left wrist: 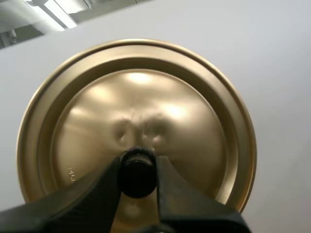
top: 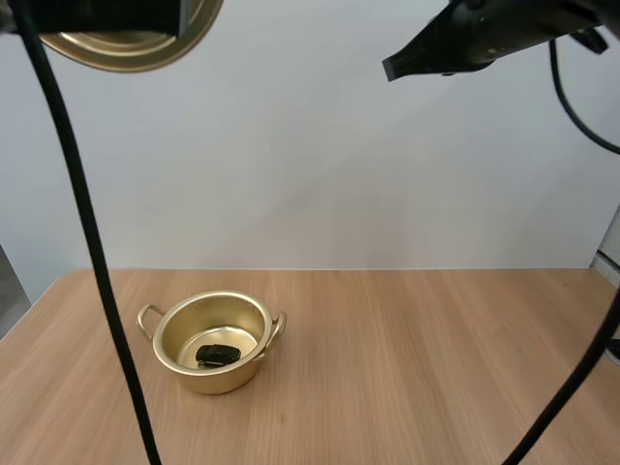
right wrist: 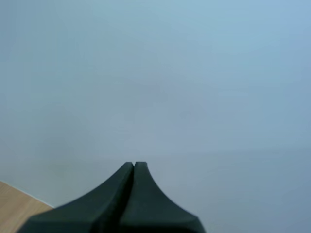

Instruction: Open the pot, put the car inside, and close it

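Gold pot [top: 221, 380], gold lid [left wrist: 146, 97] — black car [top: 219, 356], tan table [top: 436, 368].

A light wooden table [top: 436, 368] with fine, straight grain fills the foreground of the high view, and its far edge runs level across the scene. Behind it rises a plain, pale grey-white wall [top: 320, 165], bare and matt. The light on the wall is soft and even, shading a little darker toward the sides. Past the table's left edge lies a narrow grey strip [top: 8, 295], too little of it visible to tell what it is. In the right wrist view, a corner of the wooden tabletop meets the pale wall.
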You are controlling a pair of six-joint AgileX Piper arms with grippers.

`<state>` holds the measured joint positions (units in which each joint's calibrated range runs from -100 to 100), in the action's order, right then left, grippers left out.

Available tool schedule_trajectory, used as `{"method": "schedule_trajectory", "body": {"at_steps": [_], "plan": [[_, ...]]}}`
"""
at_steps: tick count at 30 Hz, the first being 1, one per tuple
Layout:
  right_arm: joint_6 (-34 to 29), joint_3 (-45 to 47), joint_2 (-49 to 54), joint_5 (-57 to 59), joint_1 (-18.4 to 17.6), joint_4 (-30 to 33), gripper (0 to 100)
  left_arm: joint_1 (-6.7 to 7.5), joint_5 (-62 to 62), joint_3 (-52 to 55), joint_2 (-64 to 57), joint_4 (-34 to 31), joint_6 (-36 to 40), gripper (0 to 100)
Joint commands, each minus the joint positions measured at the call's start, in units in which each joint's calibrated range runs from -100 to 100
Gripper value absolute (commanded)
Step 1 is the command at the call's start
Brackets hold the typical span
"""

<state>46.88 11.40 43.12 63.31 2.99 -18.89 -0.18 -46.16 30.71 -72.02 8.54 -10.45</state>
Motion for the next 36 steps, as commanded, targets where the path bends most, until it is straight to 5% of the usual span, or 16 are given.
{"method": "schedule_trajectory", "body": {"at_steps": [1,11,36], "plan": [[-0.31,-0.03,3.13,-0.03,0.59,0.19,0,-0.02,0.96,5.03,0.58,-0.54,-3.45,0],[-7.88,-0.03,10.98,-5.91,0.59,-0.21,0,-0.02,-6.19,13.04,5.21,-0.83,-4.56,0],[-8.16,-0.03,11.48,1.66,0.59,0.50,0,-0.02,-33.04,14.15,34.76,-1.05,-5.89,0]]}}
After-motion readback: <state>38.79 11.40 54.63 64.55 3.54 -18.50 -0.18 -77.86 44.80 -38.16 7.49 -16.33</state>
